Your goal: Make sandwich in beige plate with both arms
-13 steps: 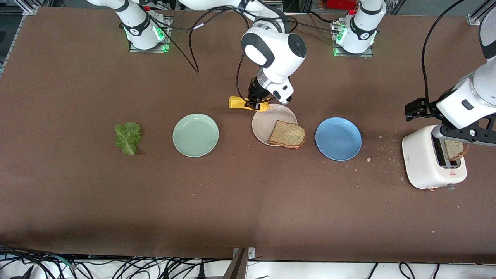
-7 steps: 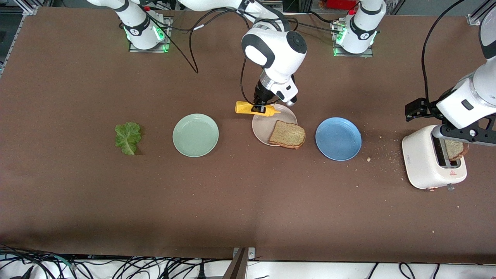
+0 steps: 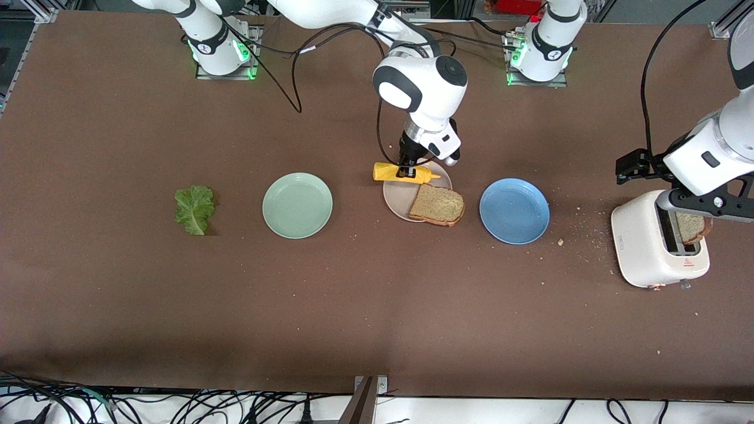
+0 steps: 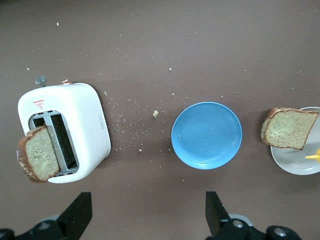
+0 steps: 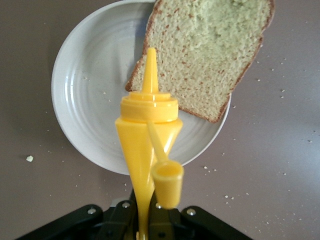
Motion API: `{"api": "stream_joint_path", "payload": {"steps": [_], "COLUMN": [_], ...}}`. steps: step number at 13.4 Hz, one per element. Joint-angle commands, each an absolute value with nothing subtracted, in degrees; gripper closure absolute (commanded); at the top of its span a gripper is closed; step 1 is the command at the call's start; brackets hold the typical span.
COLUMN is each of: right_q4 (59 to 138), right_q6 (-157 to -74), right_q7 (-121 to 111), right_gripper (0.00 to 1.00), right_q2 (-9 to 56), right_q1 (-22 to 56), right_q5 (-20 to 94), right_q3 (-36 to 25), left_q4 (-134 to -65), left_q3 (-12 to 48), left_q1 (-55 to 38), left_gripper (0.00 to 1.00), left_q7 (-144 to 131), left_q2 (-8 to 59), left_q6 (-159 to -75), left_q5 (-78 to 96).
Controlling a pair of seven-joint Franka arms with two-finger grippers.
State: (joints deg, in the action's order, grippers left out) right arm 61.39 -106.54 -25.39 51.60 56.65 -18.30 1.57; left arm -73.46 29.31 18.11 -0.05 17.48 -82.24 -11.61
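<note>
Crumb-strewn brown table (image 3: 377,306) — right gripper (image 3: 406,172) clamped on yellow bottle (image 3: 405,172), left gripper (image 4: 145,220) spread wide.

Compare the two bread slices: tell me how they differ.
1. The slice on the beige plate lies flat; the slice in the toaster stands on edge, leaning out of a slot.
2. The plate slice overhangs the beige plate's rim toward the blue plate; the toaster slice sits partly sunk in the white toaster.
3. The plate slice has the right gripper's yellow bottle above its plate; the toaster slice sits under the open left gripper.

Both are brown with darker crusts.
</note>
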Motion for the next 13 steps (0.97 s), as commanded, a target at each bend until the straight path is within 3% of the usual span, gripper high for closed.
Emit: {"api": "stream_joint_path", "payload": {"steps": [1,8,13], "right_q4": [59.0,59.2,59.0], "right_q6": [-104.5,-102.2,-101.6], "right_q7": [-25.3,-25.2,-27.4], "right_gripper": [1.00,1.00,1.00], "right_q2": [52.4,52.5,50.9], "right_q1": [57.2,57.7,55.6], "right_q5": [-19.4,-23.9,-20.4], "right_q3": [1.0,0.4,0.2], "left_q4": [-73.5,-73.5,-73.5], "left_q3": [29.6,29.6,29.6], "left_q1": [18.4,18.5,18.4], "left_gripper": [0.00,0.00,0.00], "left_q7": [-0.4,-0.4,-0.4], "left_q2": [16.7,16.7,16.7], "left_q6": [-81.5,-81.5,-81.5], "left_q5": [-12.7,-12.7,-12.7]}}
